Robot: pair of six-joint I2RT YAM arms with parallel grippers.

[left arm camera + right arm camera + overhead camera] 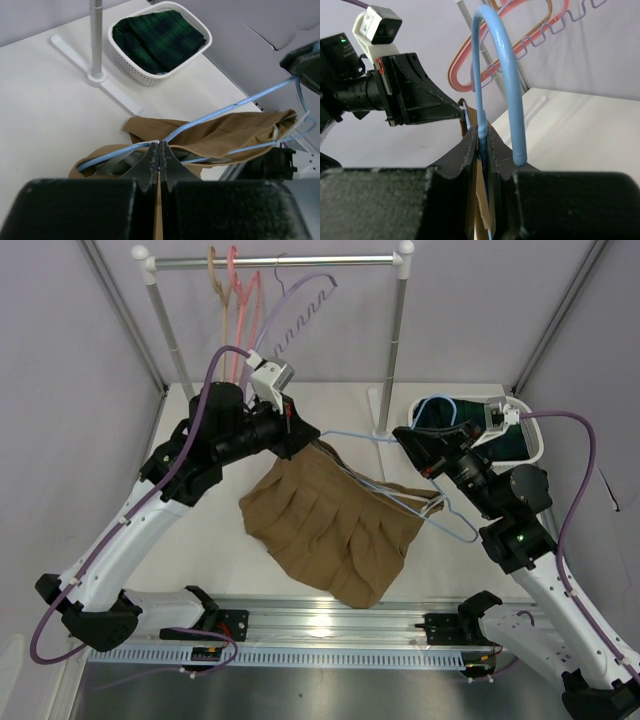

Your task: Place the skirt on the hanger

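Skirt [320,525] under hanger [360,434], left hand [305,435] pinching its edge, right hand [404,440] clamping hanger

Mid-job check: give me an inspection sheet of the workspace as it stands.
Surface: white table, no spills seen.
Job's things: skirt hanging above the table, waistband held up; hanger held across it.
Clutter: white basket holding dark plaid cloth, far right.
Grippers: left fingers shut on the skirt's edge by the hanger's arm; right fingers shut on the hanger below its hook.
Cables: purple cables loop off both arms, clear of the cloth.
Surroundings: rail with spare hangers behind; grey walls.
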